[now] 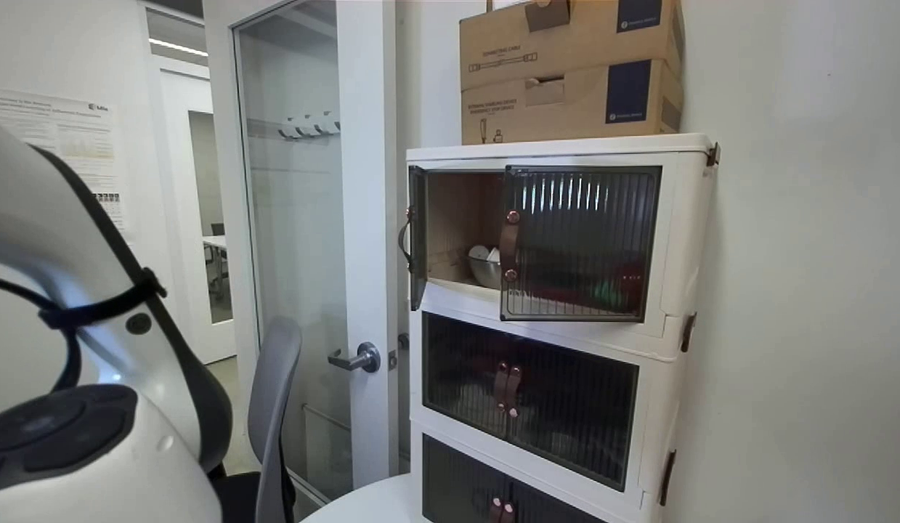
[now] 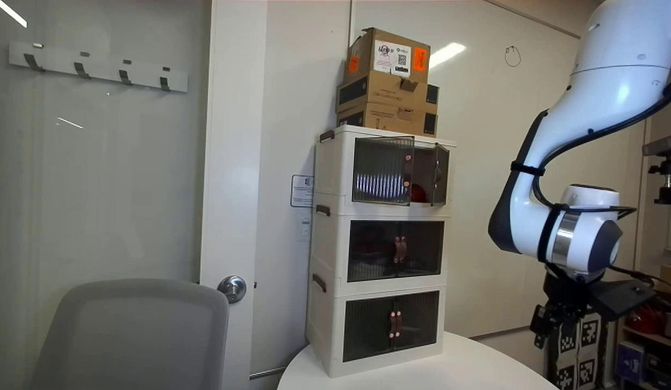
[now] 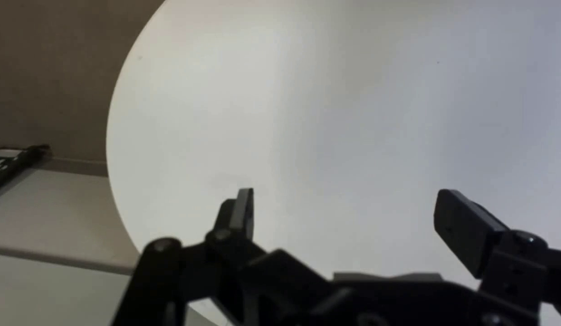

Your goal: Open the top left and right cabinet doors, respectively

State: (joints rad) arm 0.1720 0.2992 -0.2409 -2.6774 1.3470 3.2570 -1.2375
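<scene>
Blocky fingers (image 3: 463, 231) gape; both top doors (image 1: 584, 240) (smoky, ribbed) stand open.

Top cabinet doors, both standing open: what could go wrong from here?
The top left door and top right door jut out from the cabinet, so the arm could knock either one shut. The cardboard boxes stacked on top might topple if a door is tugged hard. The tool, jaws apart, faces the tabletop; lowering it too far could mean a hard contact.
</scene>
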